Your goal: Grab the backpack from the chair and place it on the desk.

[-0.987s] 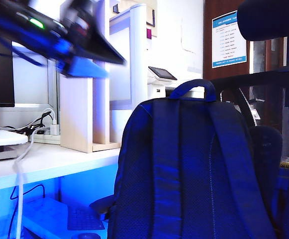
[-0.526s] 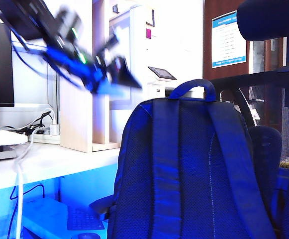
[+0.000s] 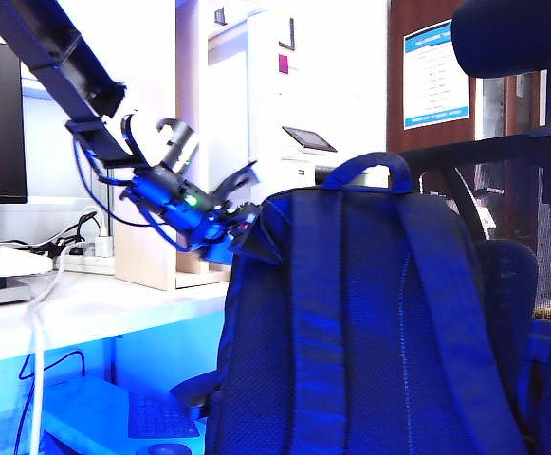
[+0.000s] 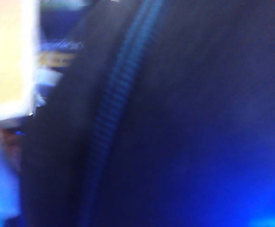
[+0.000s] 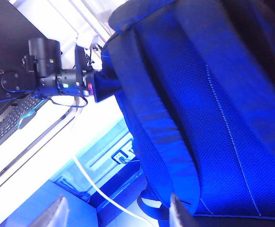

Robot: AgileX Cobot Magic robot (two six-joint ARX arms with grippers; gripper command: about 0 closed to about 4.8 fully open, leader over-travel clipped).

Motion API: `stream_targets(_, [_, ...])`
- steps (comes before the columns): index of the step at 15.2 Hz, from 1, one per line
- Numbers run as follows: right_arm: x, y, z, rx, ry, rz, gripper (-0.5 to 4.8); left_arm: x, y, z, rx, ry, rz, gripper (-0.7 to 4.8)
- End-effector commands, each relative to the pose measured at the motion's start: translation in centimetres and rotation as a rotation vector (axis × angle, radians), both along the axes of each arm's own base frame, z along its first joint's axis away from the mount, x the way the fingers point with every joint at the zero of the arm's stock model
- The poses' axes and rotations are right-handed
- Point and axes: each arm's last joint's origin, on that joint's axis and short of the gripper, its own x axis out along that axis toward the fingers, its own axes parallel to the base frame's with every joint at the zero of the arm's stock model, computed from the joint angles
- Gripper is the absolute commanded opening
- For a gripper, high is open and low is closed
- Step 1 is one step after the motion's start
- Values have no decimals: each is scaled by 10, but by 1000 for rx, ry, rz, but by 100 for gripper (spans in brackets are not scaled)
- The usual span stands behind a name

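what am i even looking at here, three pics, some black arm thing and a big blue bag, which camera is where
It is a two-armed robot with two-finger jaws, meant to lift the backpack off the chair onto the desk.

The wide picture comes from a fixed camera. In it the left gripper presses against the bag's upper side edge; whether it grips fabric I cannot tell.

The blurry picture comes from that arm's wrist, so close that the bag's zipper and dark cloth fill most of it.

The last comes from the other arm's wrist: the right gripper, open and holding nothing, hangs beside the bag and views the left arm. On the desk lie cables.
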Motion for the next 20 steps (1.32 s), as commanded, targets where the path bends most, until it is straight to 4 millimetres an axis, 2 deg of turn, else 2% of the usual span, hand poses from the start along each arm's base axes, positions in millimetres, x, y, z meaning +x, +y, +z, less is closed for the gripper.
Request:
stream_targets(1, [0, 0, 3, 2, -20, 5, 273, -4, -9, 34, -59, -76, -3, -6])
stream_targets(2, [0, 0, 3, 2, -20, 4, 273, -8, -9, 52, -54, -118, 20, -6])
stream_targets(3, [0, 0, 3, 2, -20, 5, 273, -16, -5, 86, -59, -188, 56, -5])
stream_targets(4, [0, 0, 3, 2, -19, 5, 273, -23, -2, 110, -79, -218, 93, -6])
stream_targets(6, [0, 0, 3, 3, -20, 15, 273, -51, 12, 179, -110, -324, 219, -6])
stream_targets(7, [-1, 1, 3, 5, -19, 39, 273, -66, 20, 205, -107, -373, 269, -5])
stream_targets(11, [-3, 4, 5, 22, -31, 182, 269, -146, 57, 305, -164, -590, 425, -5])
stream_targets(12, [-5, 5, 10, 46, -30, 230, 265, -175, 73, 331, -189, -651, 466, -5])
stream_targets(14, [-9, 6, 24, 47, -72, 267, 264, -210, 97, 353, -165, -701, 591, -6])
stream_targets(15, [-12, 7, 34, 56, -92, 281, 264, -223, 114, 361, -95, -761, 694, -5])
stream_targets(17, [-15, 8, 43, 78, -103, 301, 264, -235, 137, 374, -63, -861, 782, -6])
stream_targets(19, [-17, 9, 49, 96, -109, 320, 260, -242, 170, 389, -69, -969, 884, -6])
stream_targets(20, [-18, 11, 50, 109, -101, 339, 260, -245, 202, 399, -80, -1028, 959, -6])
